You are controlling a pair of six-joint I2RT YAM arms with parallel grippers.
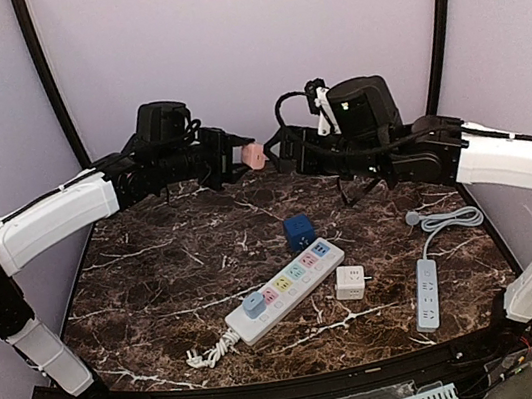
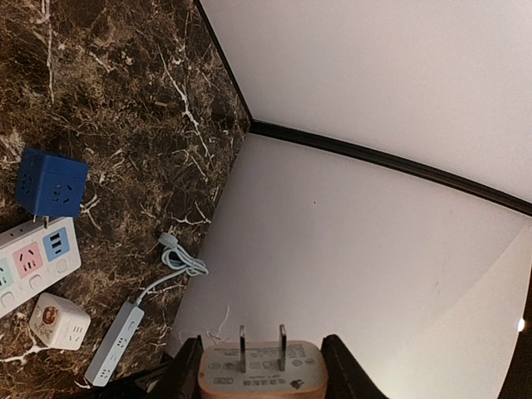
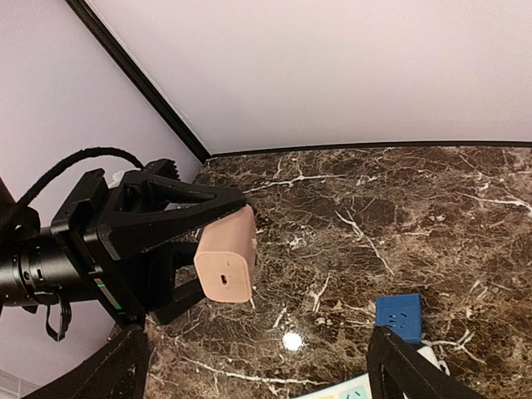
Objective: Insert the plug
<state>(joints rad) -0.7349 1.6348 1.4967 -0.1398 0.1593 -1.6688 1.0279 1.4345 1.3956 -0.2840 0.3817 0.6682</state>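
My left gripper (image 1: 242, 159) is shut on a pink plug adapter (image 1: 255, 155) and holds it in the air over the back of the table. In the left wrist view the plug (image 2: 262, 378) sits between the two fingers with its two metal prongs pointing away from the gripper. My right gripper (image 1: 280, 153) is open and empty, facing the plug from the right, close to it but apart. The right wrist view shows the plug (image 3: 226, 256) in the left gripper's black fingers (image 3: 166, 218). A white power strip (image 1: 286, 290) with pastel sockets lies at front centre.
A blue socket cube (image 1: 298, 231) stands behind the strip. A white cube adapter (image 1: 350, 282) sits to the strip's right. A small grey power strip (image 1: 428, 293) with a coiled cable (image 1: 449, 221) lies at the right. Purple walls enclose the marble table (image 1: 155, 268).
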